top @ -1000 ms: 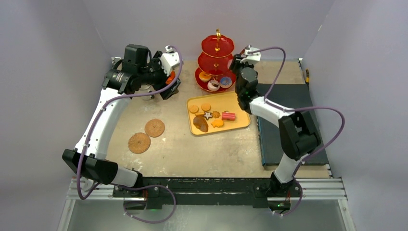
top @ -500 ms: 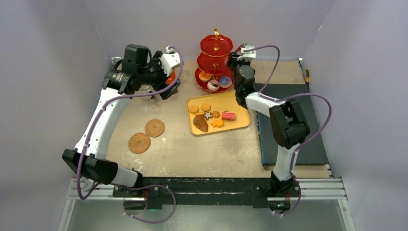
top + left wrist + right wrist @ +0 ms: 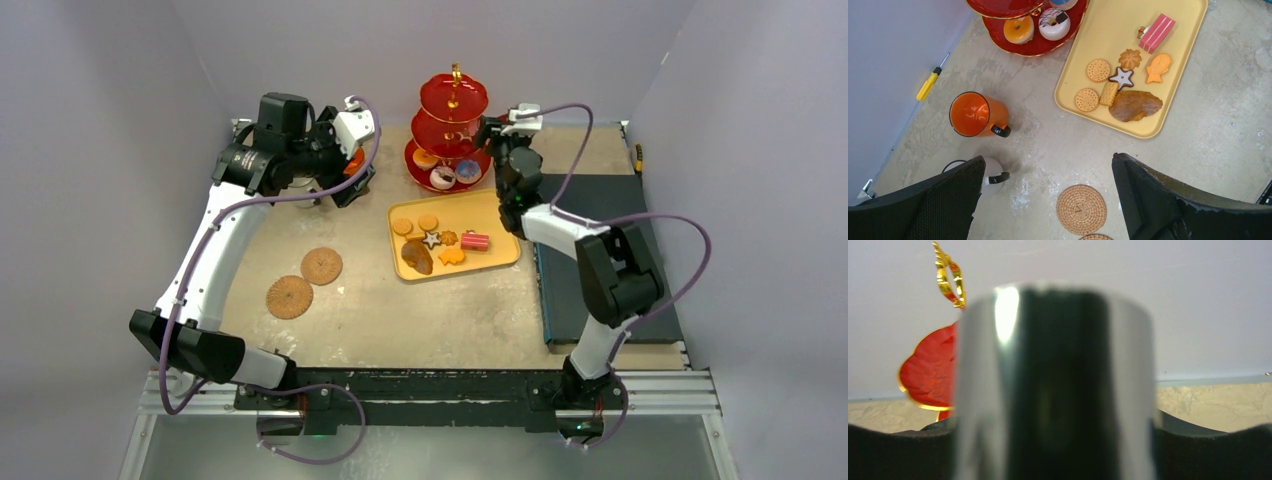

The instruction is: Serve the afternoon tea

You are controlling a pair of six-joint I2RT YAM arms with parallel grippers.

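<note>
The red three-tier stand (image 3: 452, 122) stands at the back with donuts (image 3: 1019, 29) on its bottom tier. Biscuits, a star (image 3: 1122, 77) and a croissant (image 3: 1135, 105) lie on the yellow tray (image 3: 500, 255). The orange mug (image 3: 975, 114) and the white mug (image 3: 993, 176) stand left of the tray, and two coasters (image 3: 321, 265) lie nearer. My left gripper (image 3: 1048, 200) hangs open high over the mugs. My right gripper (image 3: 494, 135) is beside the stand's middle tier. In its wrist view a blurred dark, shiny thing (image 3: 1054, 380) fills the gap between its fingers.
A yellow screwdriver (image 3: 929, 84) lies by the back wall. A dark mat (image 3: 600, 200) covers the table's right side under the right arm. Grey walls close in the back and both sides.
The right wrist swung in toward the stand, then back slightly to the right. The left arm has not moved.
</note>
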